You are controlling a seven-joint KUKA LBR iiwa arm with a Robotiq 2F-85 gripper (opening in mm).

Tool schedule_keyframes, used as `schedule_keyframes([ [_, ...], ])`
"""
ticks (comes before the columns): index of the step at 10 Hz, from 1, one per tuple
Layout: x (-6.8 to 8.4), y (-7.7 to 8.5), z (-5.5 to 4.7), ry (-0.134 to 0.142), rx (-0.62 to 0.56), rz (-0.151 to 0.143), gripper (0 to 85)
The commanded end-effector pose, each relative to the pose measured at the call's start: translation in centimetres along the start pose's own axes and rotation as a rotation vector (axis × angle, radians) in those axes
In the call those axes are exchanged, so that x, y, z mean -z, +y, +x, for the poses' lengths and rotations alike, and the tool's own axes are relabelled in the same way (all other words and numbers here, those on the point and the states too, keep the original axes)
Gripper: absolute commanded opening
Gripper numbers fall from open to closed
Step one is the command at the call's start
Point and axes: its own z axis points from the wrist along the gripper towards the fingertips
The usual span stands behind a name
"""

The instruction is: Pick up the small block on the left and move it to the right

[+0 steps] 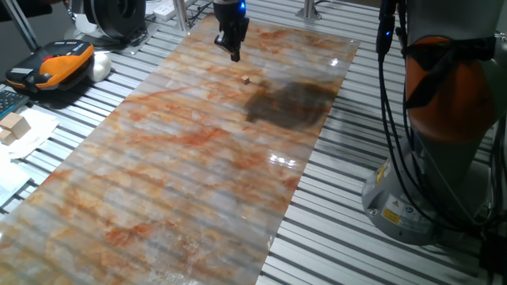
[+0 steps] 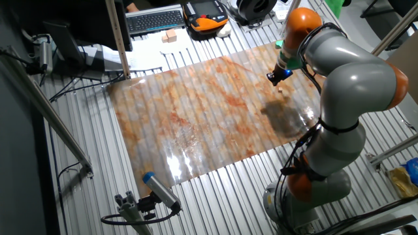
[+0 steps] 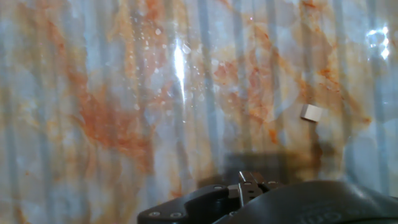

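Poised above the far end of a marbled orange-and-grey sheet (image 1: 182,166), the KUKA arm's dark hand (image 1: 234,55) hangs clear of the surface with nothing between its fingers. Those fingers look drawn close together into a narrow tip in one fixed view, though whether they fully meet cannot be told; the hand view shows only the dark underside of the hand at its bottom edge. The small block (image 1: 246,79), a tiny light-tan cube, lies flat on the sheet just beside and below the hand, apart from it, near the sheet's far end and closer to the long edge on the robot's side. It shows again in the hand view as a pale cube on the right of the picture; in the other fixed view it is a tiny cube just below the hand. A dark smudge-like shadow (image 1: 287,103) spreads across the sheet next to the block. The sheet covers a ribbed metal worktop (image 1: 372,253) whose slats run out on either side. Beyond the sheet's other long edge, an orange-and-black handheld pendant (image 1: 49,67) rests on the worktop, and larger pale wooden blocks (image 1: 14,127) sit on white paper towards that corner. The arm's grey-and-orange body (image 2: 339,85) rises from its base beside the worktop, with black cables (image 1: 392,119) trailing down.
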Motion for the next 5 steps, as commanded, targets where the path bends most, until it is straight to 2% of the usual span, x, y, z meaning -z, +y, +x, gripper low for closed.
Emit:
schedule_keyframes([
  [1,-0.23,-0.22,0.21,0.005,-0.008,0.000,0.0],
  [2,-0.35,-0.43,0.41,-0.001,-0.009,0.003,0.0],
  [5,-0.24,-0.65,0.50,0.007,-0.034,-0.020,0.0],
])
